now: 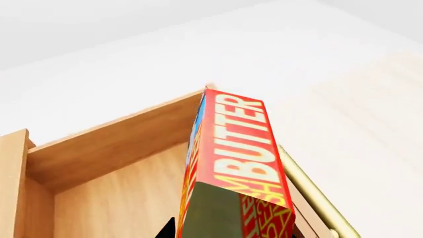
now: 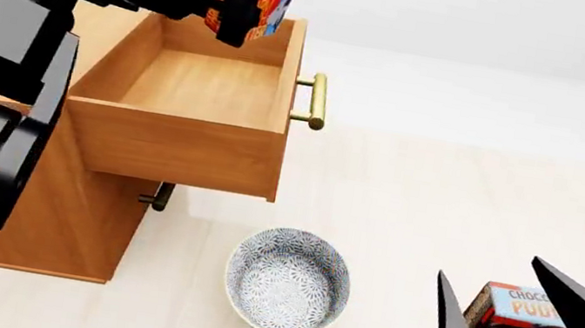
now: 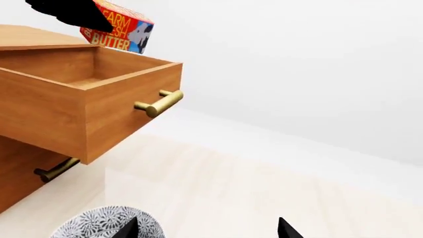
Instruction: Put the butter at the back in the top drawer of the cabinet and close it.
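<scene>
Butter held above the open top drawer; right gripper idle.

Head view, left to right: the cabinet (image 2: 49, 214) stands at left with its top drawer (image 2: 187, 125) pulled fully out, interior bare wood, brass handle (image 2: 316, 102) on the front. The left gripper (image 2: 229, 9) pinches the butter (image 2: 257, 2) in the air over the drawer's far front corner, carton tilted, clear of the drawer floor. A lower drawer's handle (image 2: 156, 194) shows beneath. A patterned bowl (image 2: 288, 282) sits on the counter (image 2: 441, 196) just in front of the cabinet. Further right, the chocolate pudding box (image 2: 513, 320) lies beside the right gripper (image 2: 506, 303), whose fingers are spread and hold nothing.
</scene>
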Tool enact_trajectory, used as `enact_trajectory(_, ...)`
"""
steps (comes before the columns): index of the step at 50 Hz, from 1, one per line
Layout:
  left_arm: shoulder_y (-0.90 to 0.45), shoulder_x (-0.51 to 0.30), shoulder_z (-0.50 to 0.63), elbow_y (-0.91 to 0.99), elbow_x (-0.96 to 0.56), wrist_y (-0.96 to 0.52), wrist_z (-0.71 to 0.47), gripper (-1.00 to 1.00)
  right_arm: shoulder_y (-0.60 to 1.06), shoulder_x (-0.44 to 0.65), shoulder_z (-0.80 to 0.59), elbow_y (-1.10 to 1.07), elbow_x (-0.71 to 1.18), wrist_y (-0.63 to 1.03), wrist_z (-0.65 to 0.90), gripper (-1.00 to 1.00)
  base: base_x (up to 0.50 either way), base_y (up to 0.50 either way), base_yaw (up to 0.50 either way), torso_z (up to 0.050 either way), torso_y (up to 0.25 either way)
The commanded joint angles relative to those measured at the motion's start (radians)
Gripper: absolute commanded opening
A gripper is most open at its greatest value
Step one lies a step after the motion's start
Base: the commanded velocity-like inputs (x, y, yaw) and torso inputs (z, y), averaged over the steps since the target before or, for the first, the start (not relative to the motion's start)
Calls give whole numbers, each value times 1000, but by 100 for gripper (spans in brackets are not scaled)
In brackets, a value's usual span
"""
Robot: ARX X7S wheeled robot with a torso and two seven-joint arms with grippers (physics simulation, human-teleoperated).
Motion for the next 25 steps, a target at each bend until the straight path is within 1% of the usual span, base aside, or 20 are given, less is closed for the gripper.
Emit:
enact_trajectory(1, 16, 18, -165, 1, 153, 0, 3, -100, -9, 2, -3, -2, -12, -7, 7, 100, 0, 0, 0, 0, 10)
enact_trajectory(25, 61, 21, -226, 0, 193, -12, 19, -100, -11, 3, 4, -12, -14, -4, 21, 100, 0, 0, 0, 0, 1)
